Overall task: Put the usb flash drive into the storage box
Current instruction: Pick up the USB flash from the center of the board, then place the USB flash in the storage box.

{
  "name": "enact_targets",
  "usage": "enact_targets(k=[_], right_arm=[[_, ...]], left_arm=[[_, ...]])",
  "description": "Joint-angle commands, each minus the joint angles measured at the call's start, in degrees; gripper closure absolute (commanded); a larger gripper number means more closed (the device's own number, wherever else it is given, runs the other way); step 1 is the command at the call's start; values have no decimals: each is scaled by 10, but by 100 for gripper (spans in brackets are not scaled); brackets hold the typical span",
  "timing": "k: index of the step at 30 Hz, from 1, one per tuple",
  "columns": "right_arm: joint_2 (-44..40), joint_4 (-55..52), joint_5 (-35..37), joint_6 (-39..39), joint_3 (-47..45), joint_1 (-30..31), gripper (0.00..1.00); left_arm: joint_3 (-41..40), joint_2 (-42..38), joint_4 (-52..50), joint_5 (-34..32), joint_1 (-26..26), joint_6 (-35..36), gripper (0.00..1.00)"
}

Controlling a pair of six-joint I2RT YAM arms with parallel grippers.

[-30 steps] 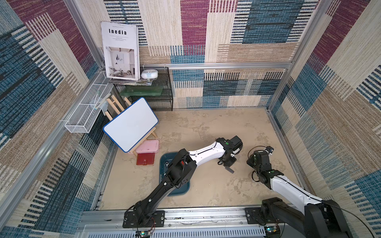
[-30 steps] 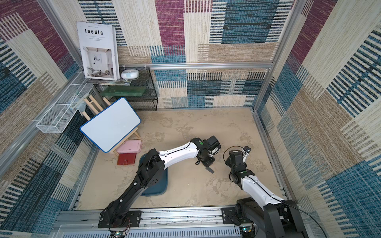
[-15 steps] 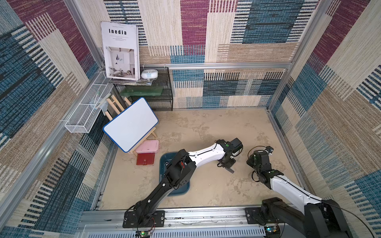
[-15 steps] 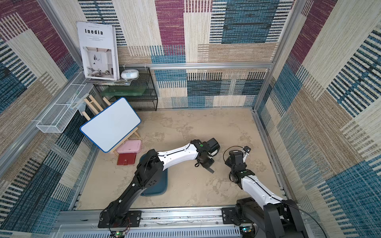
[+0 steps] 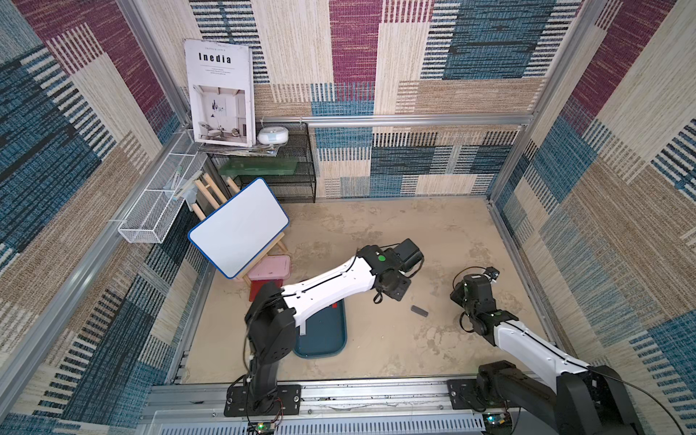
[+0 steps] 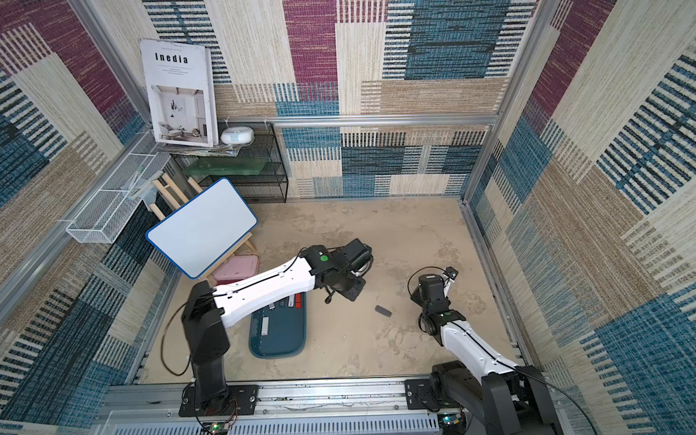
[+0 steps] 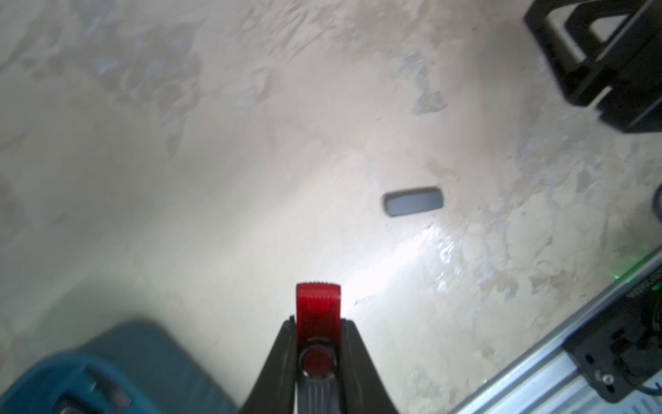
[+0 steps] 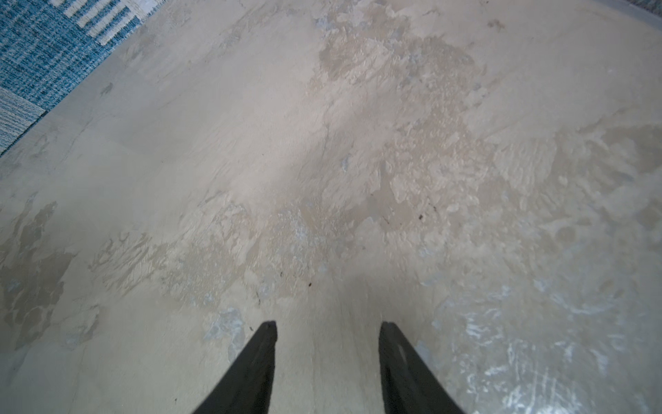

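USB flash drive (image 7: 318,304), red, is pinched in the left tool (image 7: 318,320), above the bench (image 5: 395,357), near the storage box (image 7: 150,355). Step in hand: carry. Next: position over the box, lower, release. Dark grey drive (image 7: 413,201) lies rightward. Right tool (image 8: 327,324): spread, empty.

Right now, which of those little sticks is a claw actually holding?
The red flash drive, pinched in the left gripper; the grey one lies loose on the table.
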Motion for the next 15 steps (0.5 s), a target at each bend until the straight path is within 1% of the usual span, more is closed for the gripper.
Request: enact_targets(k=[1,3,5,8,11,15], right_arm=[[1,5,-1,-4,3,-1,49],[3,7,-3,-3,3,-1,49],[7,7,-3,-3,4,0,49],[10,6,-2,-2,5,-1,49],[8,4,-4,-2,5,-1,49],[2,6,-2,-1,1,-1,49]], left_arm=[[-115,-103,1,-49,28,-86,84],[-191,-170,-3,-55,54,-115,83],[-273,-234,6,-44,84,-144,82],[-363,-296,19,-39,113,-171,81],[-420,-312,36,-36,126,-184,81],[-456,-300,60,-30,138,-196,81]])
